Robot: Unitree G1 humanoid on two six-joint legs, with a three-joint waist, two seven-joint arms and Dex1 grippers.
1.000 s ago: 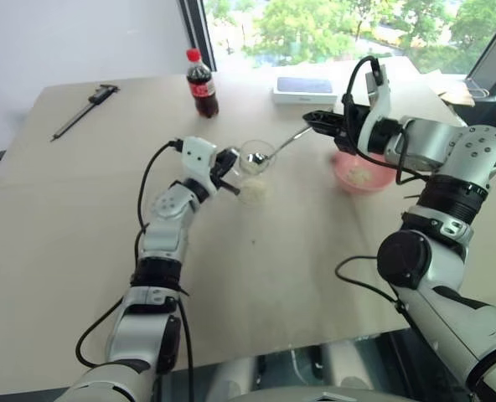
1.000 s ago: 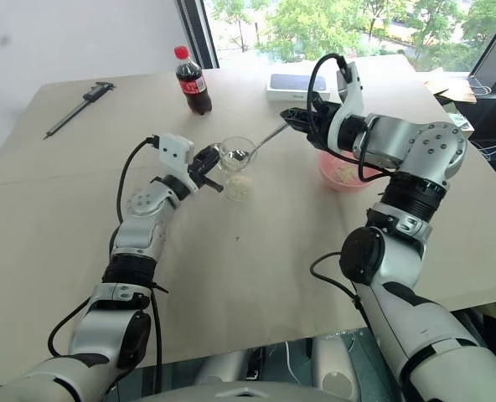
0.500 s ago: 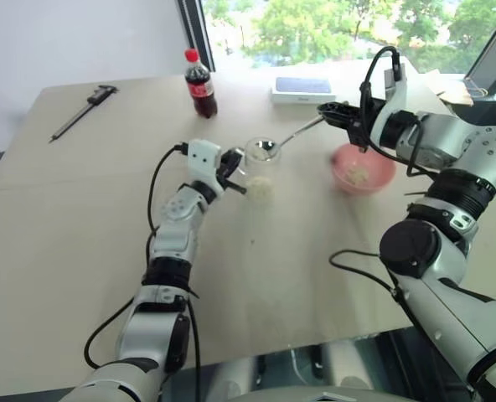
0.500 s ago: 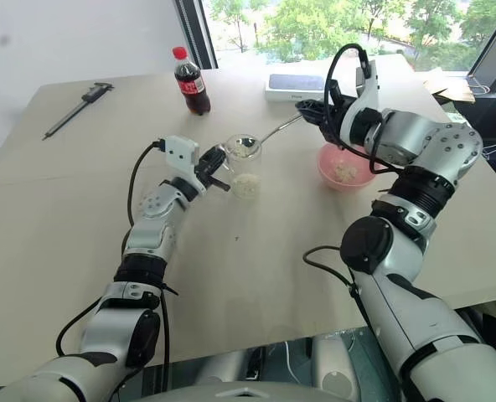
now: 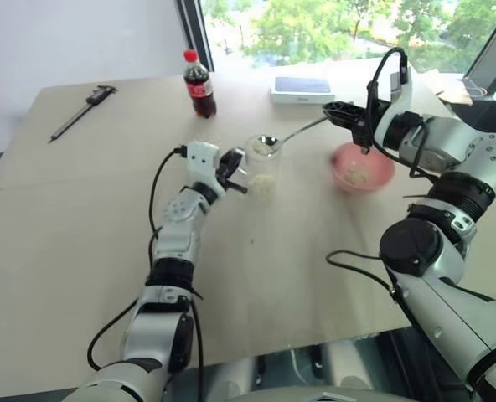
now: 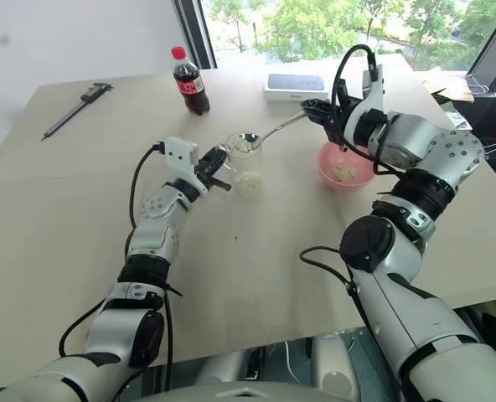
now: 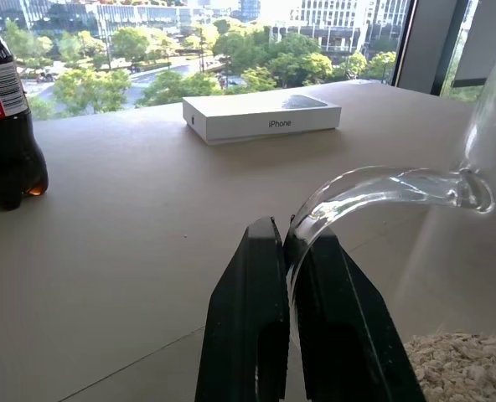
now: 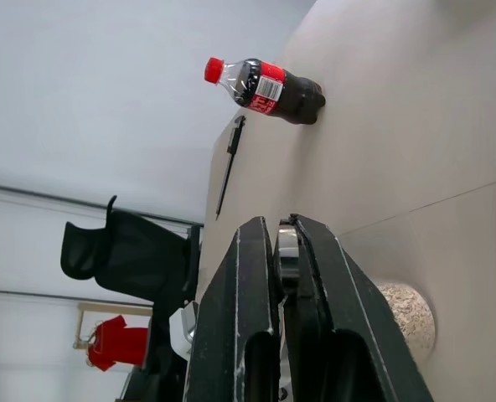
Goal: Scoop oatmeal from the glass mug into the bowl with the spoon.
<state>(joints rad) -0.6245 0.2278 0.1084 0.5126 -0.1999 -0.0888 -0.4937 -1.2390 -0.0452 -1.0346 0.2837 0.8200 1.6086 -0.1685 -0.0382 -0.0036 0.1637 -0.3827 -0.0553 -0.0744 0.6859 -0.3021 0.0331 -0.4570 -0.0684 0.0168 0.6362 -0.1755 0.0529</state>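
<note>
Since 1 s ago: spoon (image 5: 291, 134) higher, loaded.

one glass mug (image 5: 261, 166), one bowl (image 5: 362, 168), one spoon (image 5: 288, 136), one cola bottle (image 5: 200, 84), one caliper (image 5: 84, 109), one phone box (image 5: 303, 88).

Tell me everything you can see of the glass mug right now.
The glass mug is small, clear and see-through, standing upright on the tan table beside the pink bowl. Pale oatmeal lies in its bottom. Its curved side handle is pinched by the left gripper, whose fingers are shut on it. The spoon, held by the right gripper, has its head, loaded with oatmeal, at the mug's rim.
</note>
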